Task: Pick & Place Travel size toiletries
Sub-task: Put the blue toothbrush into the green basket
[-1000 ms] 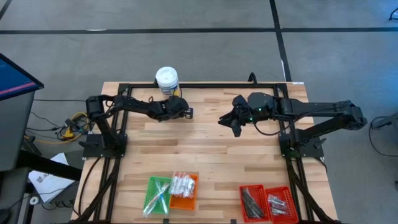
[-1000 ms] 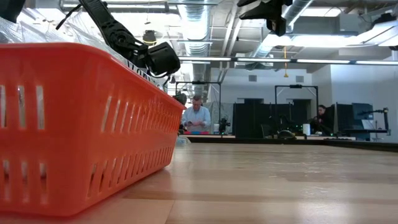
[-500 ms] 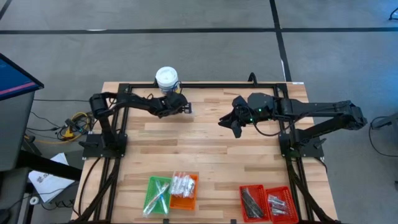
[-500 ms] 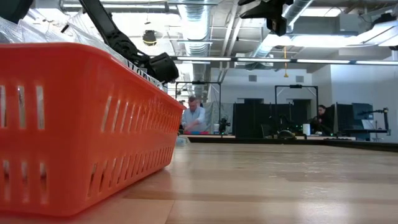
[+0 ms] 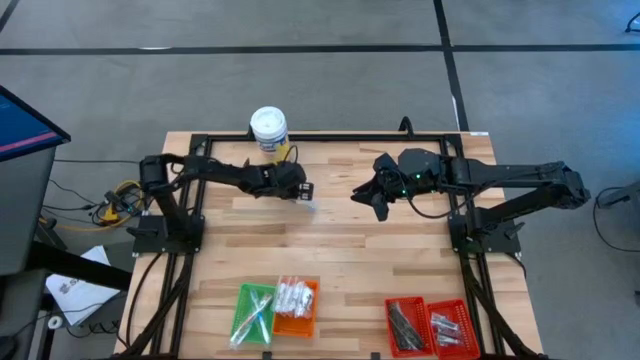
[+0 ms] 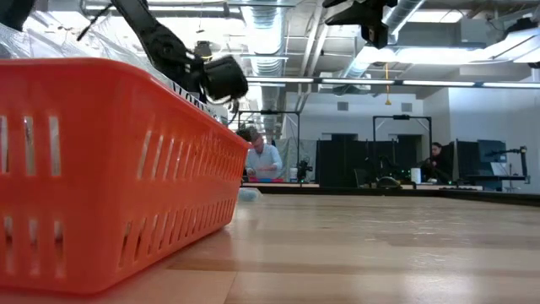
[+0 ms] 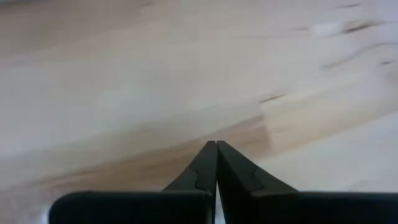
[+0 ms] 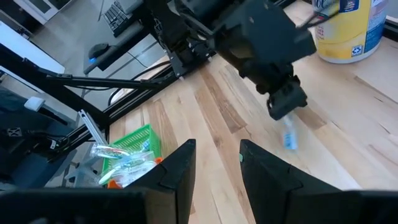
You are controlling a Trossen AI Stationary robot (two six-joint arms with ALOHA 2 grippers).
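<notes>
Toiletry stick (image 8: 288,138): hangs just below left jaws (image 8: 285,106)
Left jaws: closed, pinching its top
Right jaws (image 8: 217,163): parted, empty, well apart

The high view looks straight down on the whole wooden table (image 5: 330,250). The low view sits at tabletop level, hard against the orange tray (image 6: 110,160) — facing the room. The left wrist view is pressed close to bare wood, seemingly angled downward; the right wrist view faces the yellow-labelled tub (image 8: 348,28), which the high view shares.
</notes>
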